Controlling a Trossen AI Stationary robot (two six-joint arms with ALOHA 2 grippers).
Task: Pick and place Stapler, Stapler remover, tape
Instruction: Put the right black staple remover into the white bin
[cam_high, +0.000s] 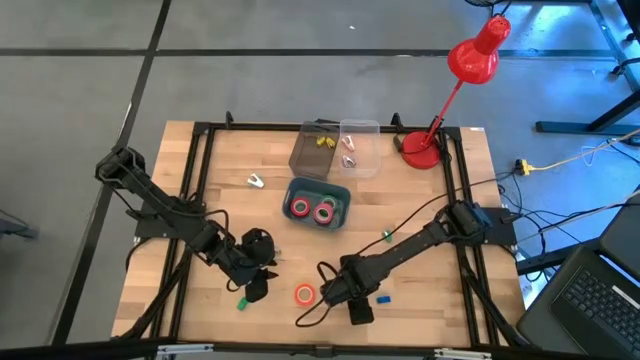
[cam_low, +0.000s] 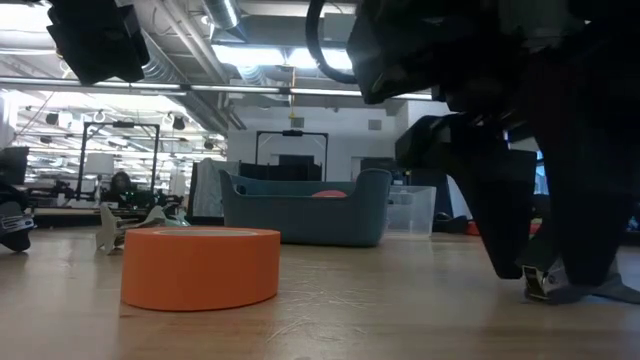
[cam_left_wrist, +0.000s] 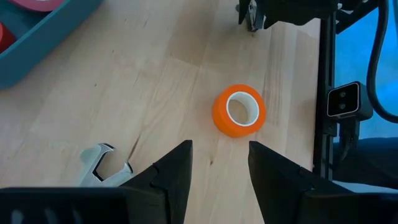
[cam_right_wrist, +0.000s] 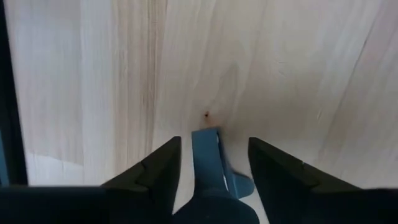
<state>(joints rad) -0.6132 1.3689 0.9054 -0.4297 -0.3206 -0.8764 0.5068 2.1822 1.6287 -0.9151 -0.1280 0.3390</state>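
An orange tape roll (cam_high: 305, 294) (cam_low: 200, 266) (cam_left_wrist: 239, 111) lies flat on the table between the two grippers. My left gripper (cam_high: 257, 283) (cam_left_wrist: 219, 147) is open, left of the roll and pointing at it. A silver staple remover (cam_left_wrist: 102, 165) lies on the wood beside its finger. My right gripper (cam_high: 354, 308) (cam_right_wrist: 214, 140) (cam_low: 550, 268) is open and points down just right of the roll. Its fingers stand on either side of a small blue thing (cam_right_wrist: 208, 155) (cam_high: 383, 298), perhaps the stapler, which lies on the table. Two red tape rolls (cam_high: 311, 210) sit in the blue tray (cam_high: 338, 188).
A clear box (cam_high: 362, 160) behind the tray holds small silver and reddish pieces. Another staple remover (cam_high: 256, 181) lies left of the tray. A red desk lamp (cam_high: 420, 148) stands at the far right corner. Small green blocks (cam_high: 241, 302) (cam_high: 386, 236) lie on the wood. A black frame (cam_high: 200, 130) borders the table.
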